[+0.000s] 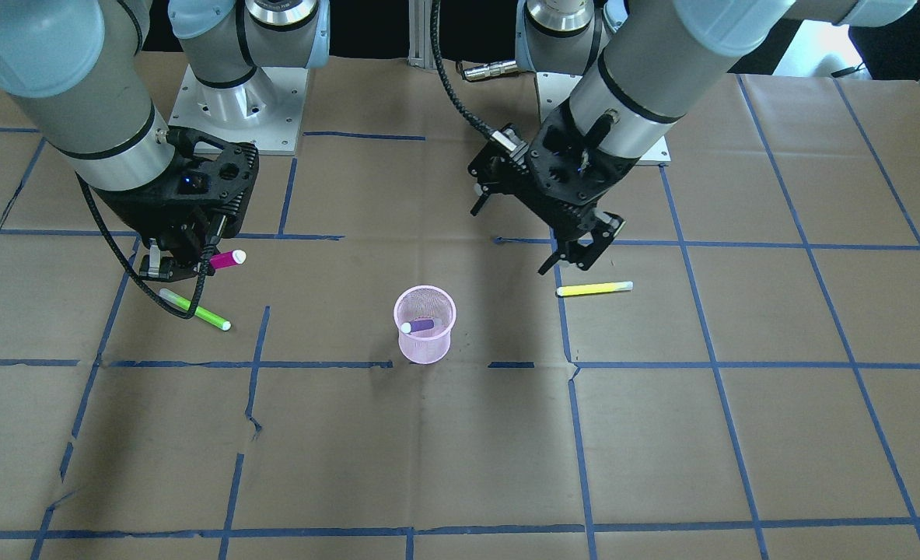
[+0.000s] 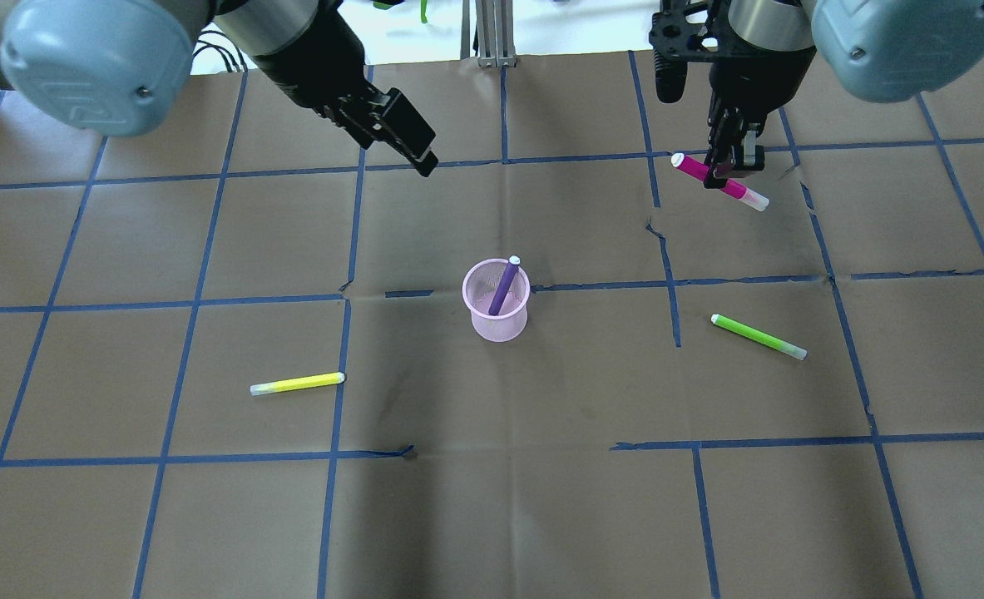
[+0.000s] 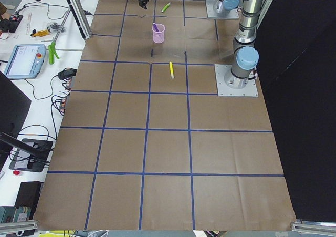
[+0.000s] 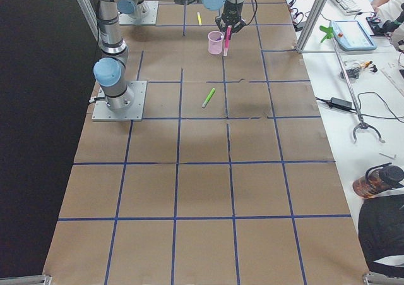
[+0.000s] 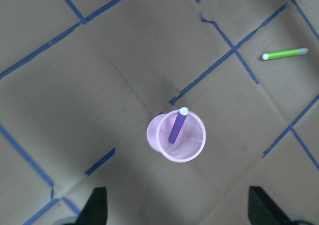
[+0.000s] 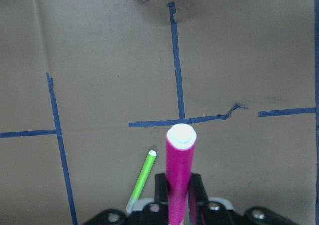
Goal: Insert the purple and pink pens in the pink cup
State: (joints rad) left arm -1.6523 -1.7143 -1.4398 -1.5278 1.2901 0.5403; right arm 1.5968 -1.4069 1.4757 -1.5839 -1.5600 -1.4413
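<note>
Where the pink pen (image 2: 694, 167) is: it sits between the fingers of the right gripper (image 2: 730, 166), which is closed on its middle. Both ends stick out, one on each side of the fingers.
Pink pen, height: in the right wrist view it stands well above the paper, its white end (image 6: 181, 135) pointing toward the camera.
Pink pen and cup: they are well apart. The pen is on the robot's right side and farther from the robot than the cup.
Pink cup (image 2: 498, 312): it stands upright near the middle of the table (image 2: 492, 499), touched by neither gripper.
Purple pen (image 2: 504, 289): it is already inside the pink cup and leans against the rim, with its white tip above the edge.
Left gripper (image 2: 421, 154): it is open. In the left wrist view its two fingers (image 5: 97, 207) stand wide apart with nothing between them. It hangs over the table on the robot's left side, away from the cup.
Green pen (image 2: 758, 336): it lies flat on the paper on the robot's right side, apart from the cup and nearer to the robot than the right gripper.
Yellow pen (image 2: 298, 383): it lies flat on the robot's left side, across a line of blue tape (image 2: 338, 391).
Table cover: brown paper with a grid of blue tape, torn in some places.
</note>
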